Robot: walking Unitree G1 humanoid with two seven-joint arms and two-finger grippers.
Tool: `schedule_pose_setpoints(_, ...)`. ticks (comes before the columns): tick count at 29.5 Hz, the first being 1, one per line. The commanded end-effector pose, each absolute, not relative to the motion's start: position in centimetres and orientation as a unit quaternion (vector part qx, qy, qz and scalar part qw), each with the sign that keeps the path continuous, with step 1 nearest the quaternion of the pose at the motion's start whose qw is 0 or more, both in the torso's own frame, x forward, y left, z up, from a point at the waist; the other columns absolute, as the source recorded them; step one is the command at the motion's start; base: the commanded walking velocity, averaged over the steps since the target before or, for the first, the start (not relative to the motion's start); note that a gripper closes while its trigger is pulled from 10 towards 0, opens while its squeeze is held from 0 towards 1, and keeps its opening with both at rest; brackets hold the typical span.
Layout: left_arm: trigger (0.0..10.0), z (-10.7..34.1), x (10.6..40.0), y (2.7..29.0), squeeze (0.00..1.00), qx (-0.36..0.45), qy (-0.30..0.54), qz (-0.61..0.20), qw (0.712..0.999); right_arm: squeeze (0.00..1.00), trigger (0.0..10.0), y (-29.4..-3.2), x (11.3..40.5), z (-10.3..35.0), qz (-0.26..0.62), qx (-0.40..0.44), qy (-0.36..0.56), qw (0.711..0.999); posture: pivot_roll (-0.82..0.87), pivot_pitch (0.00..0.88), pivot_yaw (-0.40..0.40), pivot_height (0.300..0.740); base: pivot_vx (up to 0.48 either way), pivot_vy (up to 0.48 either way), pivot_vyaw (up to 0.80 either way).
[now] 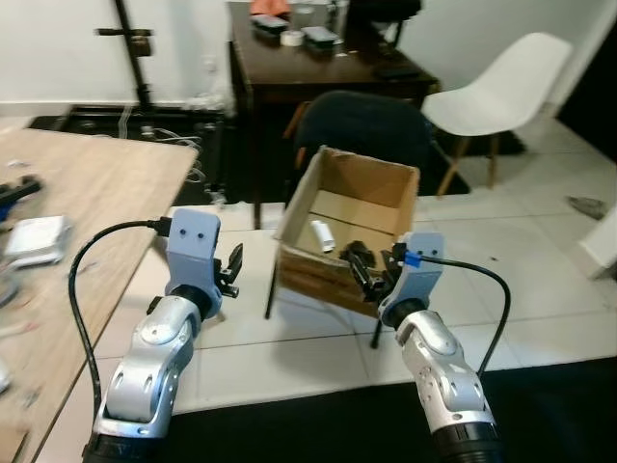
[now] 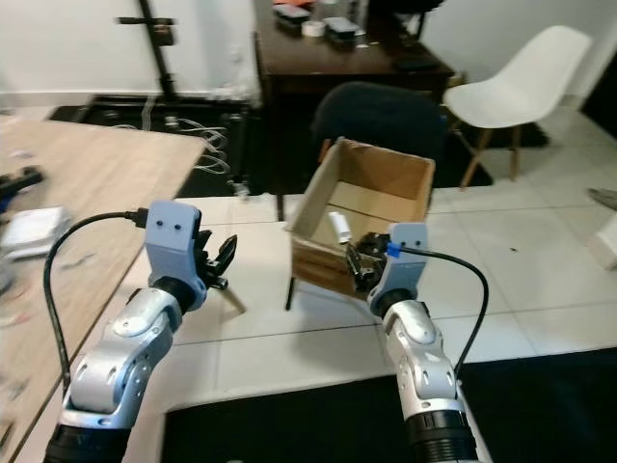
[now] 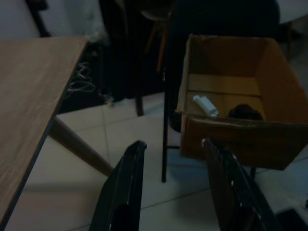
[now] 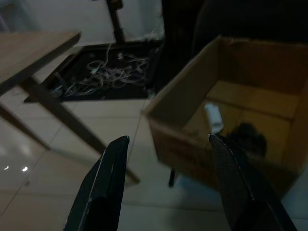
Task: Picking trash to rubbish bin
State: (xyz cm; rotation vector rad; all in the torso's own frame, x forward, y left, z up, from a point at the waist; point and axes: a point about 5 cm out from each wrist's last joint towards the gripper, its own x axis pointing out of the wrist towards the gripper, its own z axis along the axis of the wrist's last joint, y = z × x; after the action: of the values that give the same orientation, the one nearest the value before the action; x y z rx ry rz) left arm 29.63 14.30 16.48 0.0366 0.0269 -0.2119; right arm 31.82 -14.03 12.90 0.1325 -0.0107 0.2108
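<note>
Both the left gripper (image 3: pixel 175 192) and right gripper (image 4: pixel 168 187) are hovering spread and empty before the cardboard box (image 1: pixel 381 183), a white tube (image 1: pixel 322 234) and a dark lump (image 3: pixel 245 111) already lying inside, but with litter still on the table I'm judging the task unfinished.

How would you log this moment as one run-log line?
left claw: open, empty | right claw: open, empty, before box | brown cardboard box: on dark chair, holds small white tube, dark item

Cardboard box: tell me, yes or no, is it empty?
No. The cardboard box holds a small white item and a dark object on its floor.
</note>
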Motion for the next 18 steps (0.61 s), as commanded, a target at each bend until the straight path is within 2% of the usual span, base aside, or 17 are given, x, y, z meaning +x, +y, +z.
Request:
schedule_pose_setpoints(1,10.0,16.35,29.54,14.0,0.0,0.018,0.019,-0.113,0.993,0.0,10.0,-14.37,31.7,12.55,0.097,0.069,0.003,0.993,0.12,0.083,-0.037,0.74,-0.296,0.0,0.0)
schedule_pose_setpoints(16,10.0,16.47,29.64,14.0,0.0,0.025,0.02,-0.118,0.992,0.0,10.0,-14.24,31.57,12.4,0.095,0.073,0.006,0.993,0.12,0.086,-0.027,0.74,-0.293,0.0,0.0)
schedule_pose_setpoints(18,10.0,16.42,29.63,13.75,0.0,0.033,0.023,-0.126,0.991,0.0,10.0,-14.36,31.49,12.33,0.093,0.073,0.006,0.993,0.12,0.086,-0.025,0.74,0.0,0.0,0.0)
